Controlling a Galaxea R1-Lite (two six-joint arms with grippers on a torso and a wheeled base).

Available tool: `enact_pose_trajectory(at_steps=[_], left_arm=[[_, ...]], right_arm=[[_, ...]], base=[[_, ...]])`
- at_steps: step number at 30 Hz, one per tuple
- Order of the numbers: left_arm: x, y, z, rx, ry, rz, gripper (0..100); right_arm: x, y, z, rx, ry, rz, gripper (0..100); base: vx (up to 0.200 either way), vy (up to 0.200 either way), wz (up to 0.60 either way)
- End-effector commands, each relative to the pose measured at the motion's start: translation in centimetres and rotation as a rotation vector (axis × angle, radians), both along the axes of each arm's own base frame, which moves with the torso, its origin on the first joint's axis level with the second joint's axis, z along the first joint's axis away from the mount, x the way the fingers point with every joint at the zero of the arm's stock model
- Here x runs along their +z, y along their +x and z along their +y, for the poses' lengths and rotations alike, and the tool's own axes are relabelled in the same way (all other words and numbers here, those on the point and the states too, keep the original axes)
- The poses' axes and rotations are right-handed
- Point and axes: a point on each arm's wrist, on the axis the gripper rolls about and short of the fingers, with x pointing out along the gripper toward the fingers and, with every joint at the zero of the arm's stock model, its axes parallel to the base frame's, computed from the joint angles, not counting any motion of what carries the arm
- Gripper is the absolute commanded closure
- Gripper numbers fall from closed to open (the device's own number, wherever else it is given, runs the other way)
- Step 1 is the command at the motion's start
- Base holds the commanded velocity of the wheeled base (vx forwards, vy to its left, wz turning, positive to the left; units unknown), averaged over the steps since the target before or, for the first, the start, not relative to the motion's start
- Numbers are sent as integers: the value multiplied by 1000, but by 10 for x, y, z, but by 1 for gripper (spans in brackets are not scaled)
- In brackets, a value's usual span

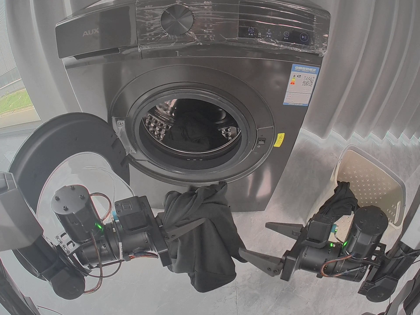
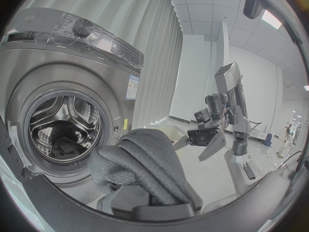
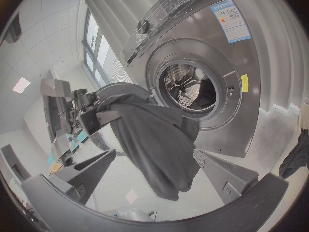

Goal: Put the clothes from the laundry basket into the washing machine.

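Clothes sit in three spots as you read across from the robot's left. Farthest left, the washing machine's round door (image 1: 65, 154) stands swung open. Low in front of it the left gripper (image 1: 194, 230) is clamped on a dark garment (image 1: 210, 250). That garment drapes over the gripper and hangs toward the floor (image 1: 131, 289), just below and in front of the drum opening, not inside it. In the left wrist view you see its knit fabric (image 2: 145, 165) bunched over the fingers.

Next comes the washing machine (image 1: 262, 79) itself. Its drum (image 1: 157, 125) faces you, and a dark heap of clothing (image 1: 192, 130) already lies at its bottom.

To the right of the hanging garment, the right gripper (image 1: 254, 239) is held low above the floor. Its fingers (image 3: 222, 178) are spread wide with nothing between them. Its tips point at the hanging garment from close by, and you cannot tell whether the nearer tip touches the cloth.

Farthest right, the pale laundry basket (image 1: 372, 180) stands on the floor beside the machine, in front of the curtain (image 1: 372, 66). A second dark garment (image 1: 343, 200) is draped over its near rim
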Motion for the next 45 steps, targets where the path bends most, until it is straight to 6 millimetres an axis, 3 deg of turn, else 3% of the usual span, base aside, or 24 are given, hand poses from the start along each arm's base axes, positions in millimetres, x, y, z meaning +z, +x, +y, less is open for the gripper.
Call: enact_pose_trajectory(at_steps=[1,11,19,29,33,45], left_arm=[[-1,2,1,6,2,3,100],[-1,-2,-3,-17,2,6,100],[2,-4,-4,-26,-5,-3,100],[2,-6,-7,-40,-6,-1,100],[2,-7,-8,-43,-7,-3,100],[6,-8,-7,-43,-17,-15,100]], right_arm=[[3,-7,-9,53,-11,-13,0],[19,12,4,173,13,-160,0],[-8,37,32,205,-26,-130,0],[-27,54,67,236,-15,-135,0],[-28,55,79,254,1,-143,0],[-46,51,88,259,-18,-91,0]], base=[[0,0,0],[0,0,0],[0,0,0],[0,0,0],[0,0,0],[0,0,0]])
